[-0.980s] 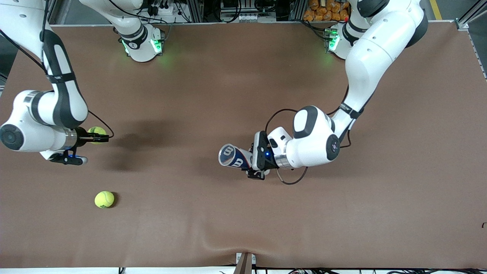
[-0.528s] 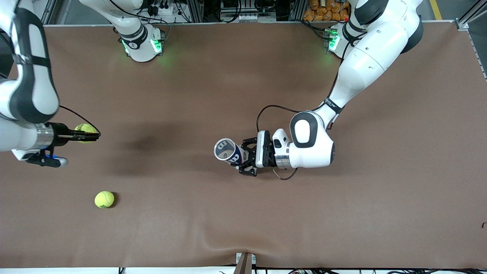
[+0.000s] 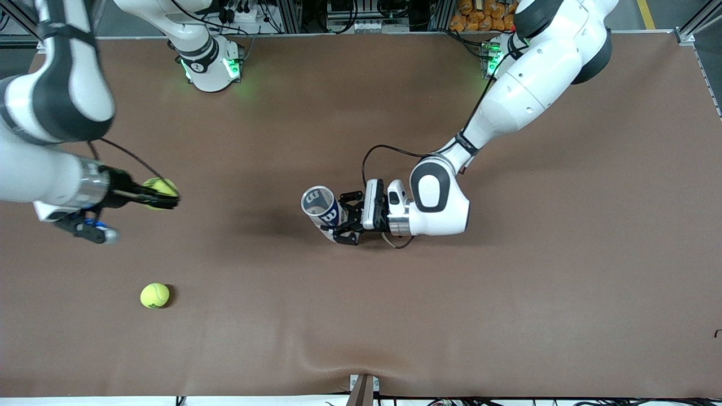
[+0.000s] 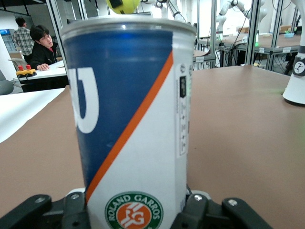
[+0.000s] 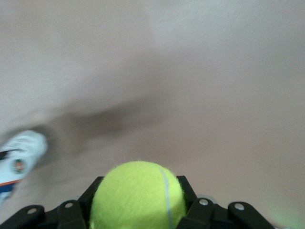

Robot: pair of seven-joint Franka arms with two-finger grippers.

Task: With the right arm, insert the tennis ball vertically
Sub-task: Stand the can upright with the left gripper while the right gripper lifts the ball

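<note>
Right wrist view shows the right pincer (image 5: 138, 212) pinching a tennis ball (image 5: 137, 195) between its two black fingers (image 5: 71, 212), which press on the ball's flanks so that its underside stays free to drop into an opening. In the front view this pincer (image 3: 169, 194) hangs in the air over the worktop (image 3: 564, 254) at the right arm's end, with the ball (image 3: 160, 186) at its tip, well apart from the can.

The left pincer (image 3: 338, 223) is clamped on the lower part of a blue and white ball can (image 3: 320, 206) near the middle of the worktop. In the left wrist view the can (image 4: 131, 124) stands upright between the fingers (image 4: 198, 210), its open rim on top, and the held ball shows just above that rim in the distance. The low grip seems meant to steady the can and leave its mouth clear, so that a ball can come straight down into it.

A second tennis ball (image 3: 154, 295) lies loose on the worktop, nearer to the front camera than the right pincer, and plays no part yet.

I judge the step in hand to be carrying the ball over to the can's mouth; the insertion itself is not yet begun.
</note>
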